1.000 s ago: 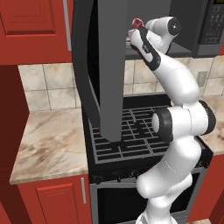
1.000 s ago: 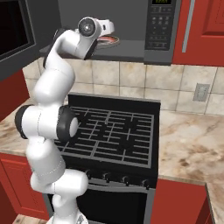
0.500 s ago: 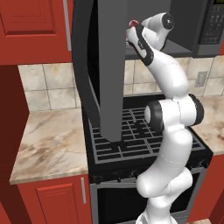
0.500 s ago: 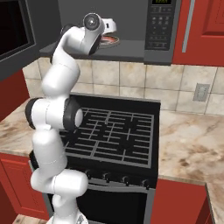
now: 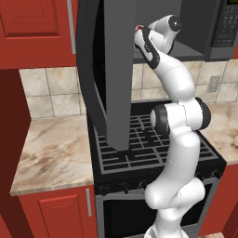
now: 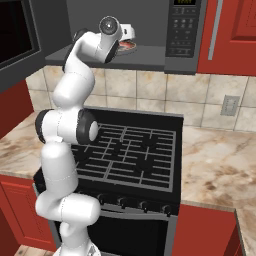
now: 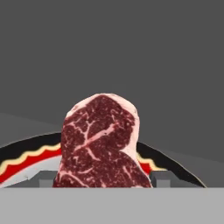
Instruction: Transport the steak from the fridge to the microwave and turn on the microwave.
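claw: grips steak | hand view: plate beneath | right: microwave keypad

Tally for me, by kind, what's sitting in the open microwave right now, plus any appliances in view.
Steak: 1
Plate under it, black rim with red and yellow band: 1
Microwave, door open: 1
Stove: 1
Total: 4

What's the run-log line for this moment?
stage: placing | gripper: closed on steak | location: inside open microwave, above plate | door: open
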Controlling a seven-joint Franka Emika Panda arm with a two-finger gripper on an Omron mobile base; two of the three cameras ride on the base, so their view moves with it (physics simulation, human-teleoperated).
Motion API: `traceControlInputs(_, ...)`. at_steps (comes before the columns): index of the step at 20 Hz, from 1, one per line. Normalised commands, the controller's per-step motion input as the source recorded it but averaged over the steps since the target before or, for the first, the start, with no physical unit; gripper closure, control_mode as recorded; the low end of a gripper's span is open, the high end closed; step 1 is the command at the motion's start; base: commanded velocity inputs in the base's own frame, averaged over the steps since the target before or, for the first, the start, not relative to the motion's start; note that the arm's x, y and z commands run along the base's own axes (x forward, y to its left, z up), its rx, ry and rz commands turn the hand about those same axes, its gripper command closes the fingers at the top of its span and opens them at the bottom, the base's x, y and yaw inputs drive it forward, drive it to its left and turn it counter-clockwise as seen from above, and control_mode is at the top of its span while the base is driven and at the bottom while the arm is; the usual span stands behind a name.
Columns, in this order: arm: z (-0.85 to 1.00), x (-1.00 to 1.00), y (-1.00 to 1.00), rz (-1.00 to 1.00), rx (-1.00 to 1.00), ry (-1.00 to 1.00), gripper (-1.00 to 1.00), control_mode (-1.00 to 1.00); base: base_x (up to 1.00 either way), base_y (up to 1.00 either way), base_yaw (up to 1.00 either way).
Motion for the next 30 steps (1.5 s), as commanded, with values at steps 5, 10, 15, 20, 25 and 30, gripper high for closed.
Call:
traceControlInputs(5,-0.28,0.23,0.00,0.00,0.00,0.00,1.00,-1.00,0.00,0.00,0.00)
traceControlInputs(10,-0.19,0.26,0.00,0.00,0.00,0.00,1.00,-1.00,0.00,0.00,0.00)
traceControlInputs(15,-0.16,0.26,0.04,0.00,0.00,0.01,-1.00,-1.00,0.00,0.00,0.00)
traceControlInputs(20,-0.08,0.01,0.00,0.00,0.00,0.00,-1.00,-1.00,0.00,0.00,0.00)
traceControlInputs(25,0.00,0.00,0.00,0.00,0.00,0.00,-1.00,-1.00,0.00,0.00,0.00)
traceControlInputs(30,0.00,-0.40,-0.03,0.00,0.01,0.00,-1.00,-1.00,0.00,0.00,0.00)
